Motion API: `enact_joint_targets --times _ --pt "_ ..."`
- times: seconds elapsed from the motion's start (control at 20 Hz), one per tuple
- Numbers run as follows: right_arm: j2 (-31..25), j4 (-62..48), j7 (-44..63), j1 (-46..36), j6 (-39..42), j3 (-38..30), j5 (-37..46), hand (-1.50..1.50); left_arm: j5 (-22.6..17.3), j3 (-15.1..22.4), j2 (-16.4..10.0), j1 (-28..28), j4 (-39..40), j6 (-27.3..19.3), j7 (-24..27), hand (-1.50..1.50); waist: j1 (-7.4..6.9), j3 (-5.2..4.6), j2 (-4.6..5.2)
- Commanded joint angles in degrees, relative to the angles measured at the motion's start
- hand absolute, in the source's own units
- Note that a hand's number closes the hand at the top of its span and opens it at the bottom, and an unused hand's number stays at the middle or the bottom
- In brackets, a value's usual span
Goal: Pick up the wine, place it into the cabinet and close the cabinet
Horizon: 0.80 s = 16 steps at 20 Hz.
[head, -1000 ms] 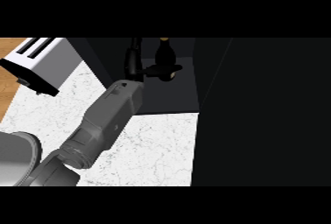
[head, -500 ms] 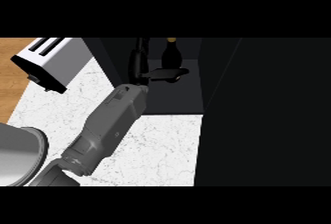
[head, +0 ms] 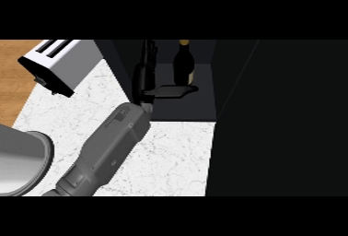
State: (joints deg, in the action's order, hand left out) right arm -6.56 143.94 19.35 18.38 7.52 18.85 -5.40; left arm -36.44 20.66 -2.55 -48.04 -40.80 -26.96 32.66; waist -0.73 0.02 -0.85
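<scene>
Already the wine (head: 182, 57) stands upright inside the cabinet (head: 183, 110), well back on its dark floor, so we judge the placing step done or nearly so. Our left hand (head: 145, 76) reaches into the opening just left of the bottle. Its fingers lie straight, pointing toward the cabinet's back, and its thumb (head: 173, 91) is spread out to the right below the bottle's base. Nothing is enclosed in it. We cannot tell whether the thumb touches the glass.

We read that splayed pose as a release: the hand is opened wide so it can draw out without tipping the bottle. The grey forearm (head: 108, 147) slants in across the marbled tabletop (head: 170, 156) from its near left, because the cabinet sits at the far edge. A toaster (head: 58, 62) occupies the far left corner, well apart from the arm's path.

The broad dark panel (head: 279, 115) along the right edge we take to be the open door, which is not yet shut. The right hand does not show.
</scene>
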Motion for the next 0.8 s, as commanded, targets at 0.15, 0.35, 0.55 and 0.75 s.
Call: enact_joint_targets --times 0.15,0.35,0.55,0.75 --pt "-0.75 12.92 7.88 -0.26 -2.75 -0.1 -2.01 -1.5 1.84 5.31 -0.64 12.71 -18.41 -2.51 -3.07 -1.5 -0.34 -0.06 -0.01" --pt "-1.25 13.47 6.0 2.54 -1.91 2.34 -0.74 -1.5 2.83 8.35 -2.48 19.02 -28.97 -4.72 -7.01 -1.5 0.29 -0.02 -0.07" --pt "-1.7 12.28 9.24 -2.75 -3.21 -1.22 -3.4 -1.5 6.06 13.32 -2.35 27.86 -38.72 -8.34 -6.0 -1.5 0.01 -0.04 0.35" --pt "-2.17 15.34 11.34 -2.33 -4.09 1.64 -1.2 -1.5 7.15 14.74 -4.87 33.88 -44.5 -9.03 -6.31 -1.5 0.58 -0.08 0.4"
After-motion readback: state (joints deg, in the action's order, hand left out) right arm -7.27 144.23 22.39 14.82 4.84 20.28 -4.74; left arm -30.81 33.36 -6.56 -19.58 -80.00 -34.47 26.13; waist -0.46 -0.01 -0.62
